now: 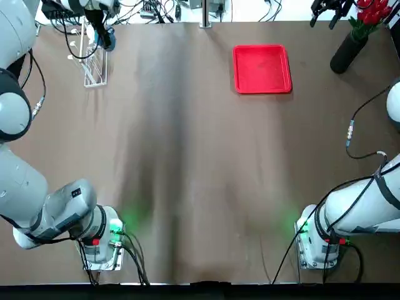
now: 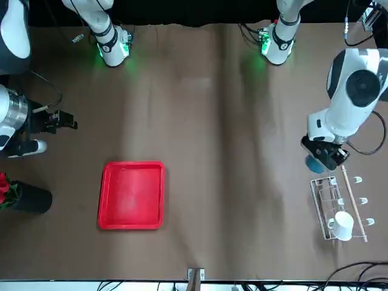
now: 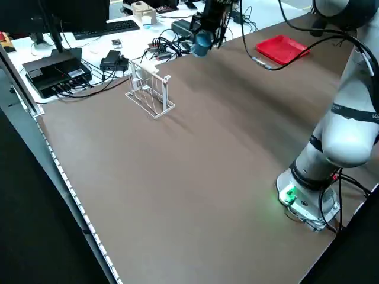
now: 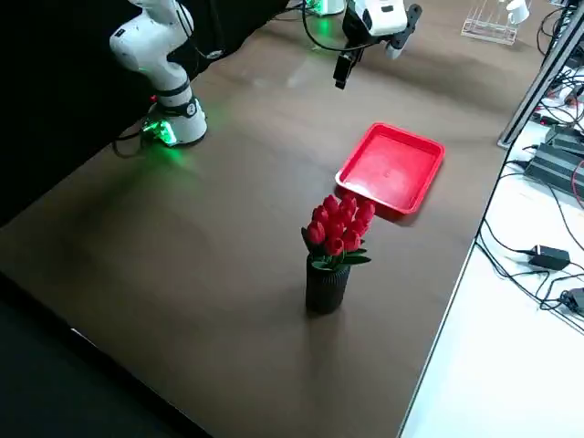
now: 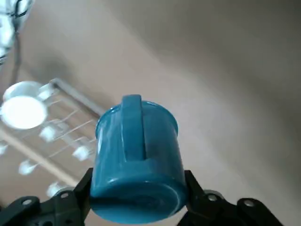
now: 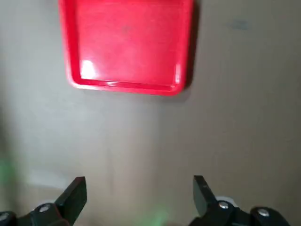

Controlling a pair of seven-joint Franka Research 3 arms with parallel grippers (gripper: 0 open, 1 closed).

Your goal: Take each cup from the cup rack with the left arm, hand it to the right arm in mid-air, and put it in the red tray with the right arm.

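Observation:
My left gripper (image 2: 323, 159) is shut on the light blue cup (image 5: 136, 160), holding it in the air just beside the cup rack (image 2: 338, 209) at the far left corner of the table. The cup's handle faces the wrist camera. A white cup (image 2: 343, 225) still hangs on the rack's far end. The red tray (image 1: 262, 69) lies flat at the far right of centre with nothing in it. My right gripper (image 6: 138, 193) stands open in the air near the tray's right side, empty, with the red tray (image 6: 127, 42) in front of it.
A black vase of red flowers (image 1: 348, 50) stands right of the tray at the far right corner. Cables and electronics (image 3: 59, 65) lie past the table's far edge behind the rack. Both arm bases (image 1: 100, 240) sit at the near edge.

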